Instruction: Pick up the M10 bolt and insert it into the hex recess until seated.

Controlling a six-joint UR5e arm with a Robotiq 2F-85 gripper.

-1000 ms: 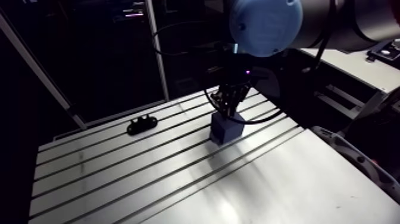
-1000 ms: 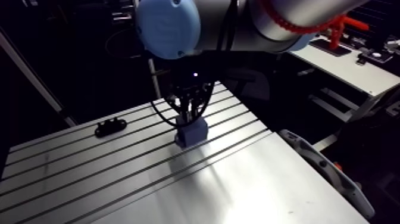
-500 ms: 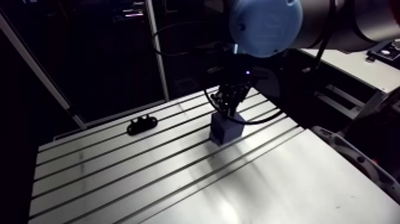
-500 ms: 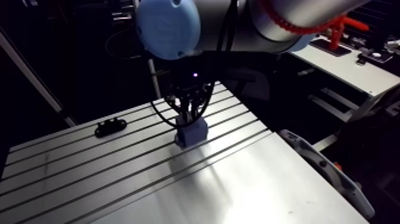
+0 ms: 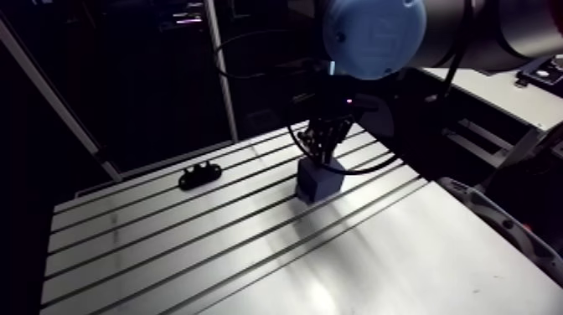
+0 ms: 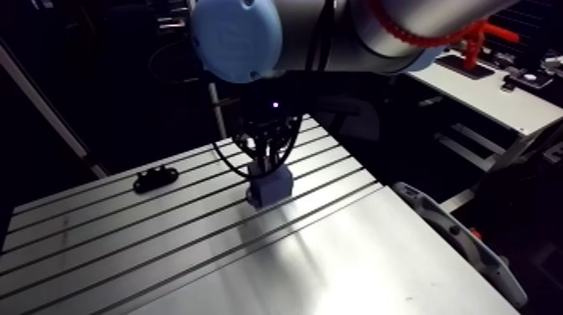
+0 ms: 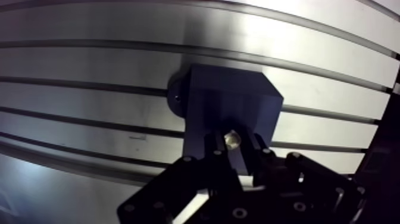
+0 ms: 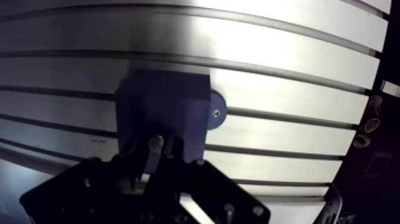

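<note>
Directly under the two-fingered black gripper (image 7: 234,150) you have a dark blue square block (image 7: 229,101), standing on the slotted aluminium table (image 7: 89,119). The fingers (image 7: 213,154) are clamped on a silver metal M10 bolt (image 7: 232,139). You see only its round pale end, over the block's top face near the edge closest to the gripper. The hex recess is hidden, so you cannot tell whether the bolt has entered it. At the block's foot, a round blue tab (image 8: 215,113) lies flat on the table. Well away from the gripper sits a small black bracket (image 5: 199,175). Compared with just before, nothing has visibly moved: gripper, block and bracket keep their places.
</note>
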